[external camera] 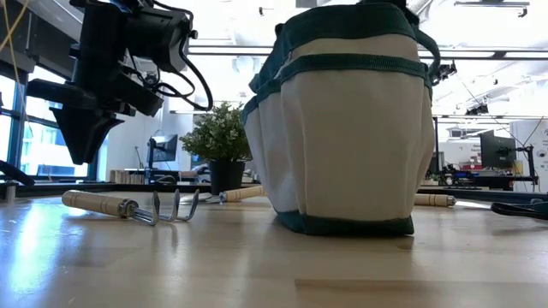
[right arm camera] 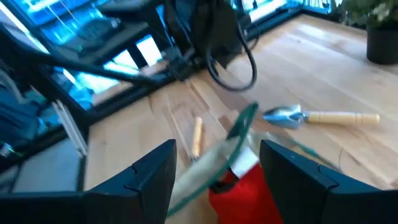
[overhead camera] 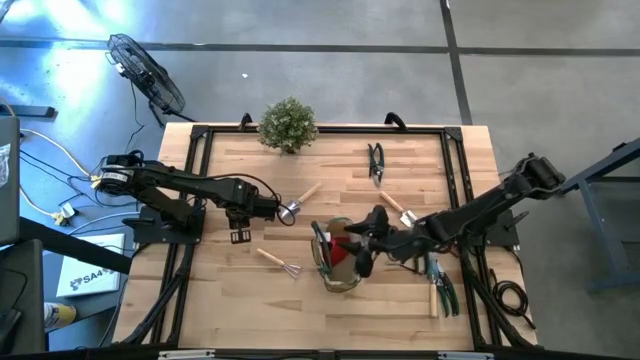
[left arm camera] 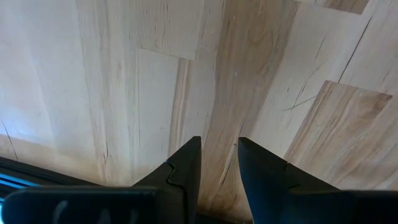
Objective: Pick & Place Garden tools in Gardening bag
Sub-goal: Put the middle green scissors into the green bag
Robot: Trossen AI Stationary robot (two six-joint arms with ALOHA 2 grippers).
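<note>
Wide-spread right gripper (right arm camera: 214, 171) is poised over the bag (overhead camera: 340, 262), a red cone (right arm camera: 239, 186) apparently just dropped; left gripper (left arm camera: 217, 163), narrowly parted and empty, waits near the trowel (overhead camera: 298, 204), seemingly the next pick.

Grey floor (overhead camera: 330, 30), black fan (overhead camera: 148, 75), bright windows (external camera: 21, 145), ceiling lights (external camera: 492, 4)

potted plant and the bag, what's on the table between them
In the high view, a wooden-handled trowel lies between the potted plant and the gardening bag; otherwise bare table.

Place: robotics lab or workshop
Evidence: monitors (external camera: 497, 150) and ceiling strip lights beyond the wooden table (overhead camera: 250, 290); floor fan (overhead camera: 147, 72) and cables beside it
</note>
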